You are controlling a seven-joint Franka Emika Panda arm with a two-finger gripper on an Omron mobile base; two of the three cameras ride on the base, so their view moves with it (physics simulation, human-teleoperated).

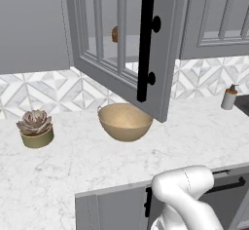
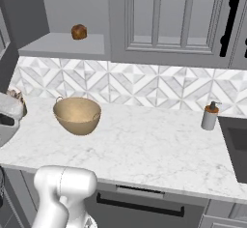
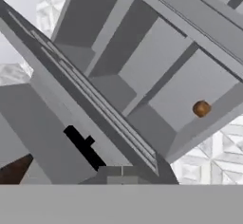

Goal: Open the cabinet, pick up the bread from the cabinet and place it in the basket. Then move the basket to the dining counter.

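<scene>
The cabinet's glass-paned door (image 1: 163,53) stands swung open over the counter, its black bar handle (image 1: 145,48) facing the room. The bread (image 1: 115,34), a small brown lump, lies on the bare shelf (image 2: 62,46) inside; it also appears as the bread (image 2: 79,31) and the bread (image 3: 201,108). The tan basket (image 1: 125,122) sits empty on the marble worktop just under the door's lower edge, seen too as the basket (image 2: 77,115). My gripper (image 3: 121,174) is shut on nothing, left of the open cabinet and pointing at it, with the door handle (image 3: 83,147) close by. The dining counter is out of view.
A potted succulent (image 1: 35,129) stands left of the basket. A soap dispenser (image 2: 209,117) sits beside the sink (image 2: 236,145) on the right. The neighbouring paned cabinet (image 2: 169,19) stays closed. The open door overhangs the worktop (image 1: 146,161).
</scene>
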